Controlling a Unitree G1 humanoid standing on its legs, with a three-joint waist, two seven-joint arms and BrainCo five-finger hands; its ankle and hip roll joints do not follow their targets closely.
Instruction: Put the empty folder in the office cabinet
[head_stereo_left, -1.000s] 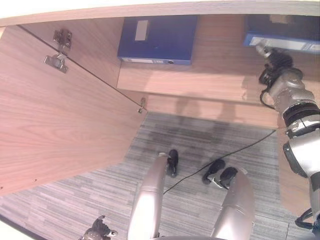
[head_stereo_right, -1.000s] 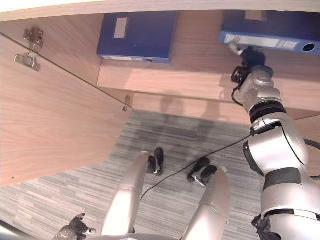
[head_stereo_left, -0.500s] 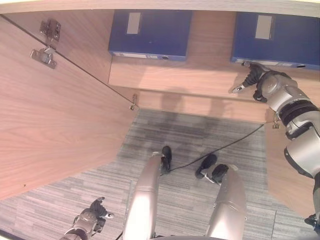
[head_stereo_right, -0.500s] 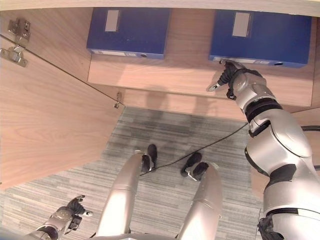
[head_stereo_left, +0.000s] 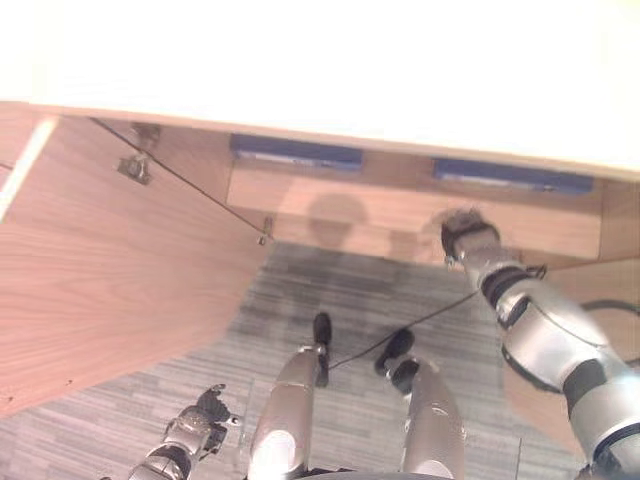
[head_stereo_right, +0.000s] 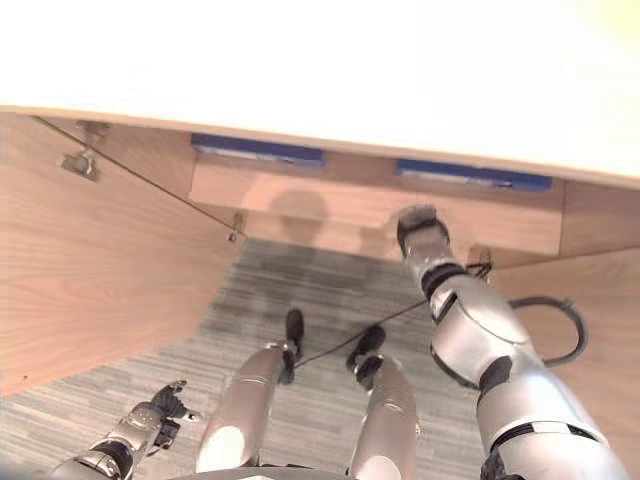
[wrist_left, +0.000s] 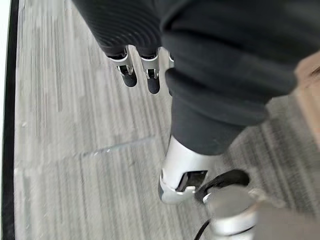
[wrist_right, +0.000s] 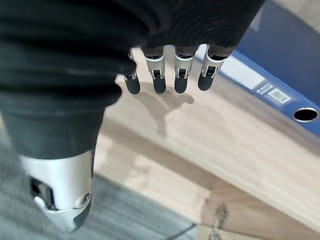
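Folder — the blue one lying flat on the cabinet shelf, just past my right hand, whose fingers hang straight and relaxed, holding nothing and apart from it. I judge it already placed: it rests on the shelf boards with its spine facing out toward me, the white label and the finger hole on that spine both showing. Its long axis runs along the shelf's front edge, side to side, and the cover lies level, not tilted. Empty, it should be light, and I'd expect stiff board that keeps its shape; the plastic skin looks smooth, so likely a bit slippery under my dark tips. If it needed shifting deeper, I would push flat against the spine, or hook the finger hole to draw it back. Along the same shelf, well to the left of it, lies a second folder, also spine out. My left hand hangs low over the carpet, far from the shelf, fingers loosely extended and empty.
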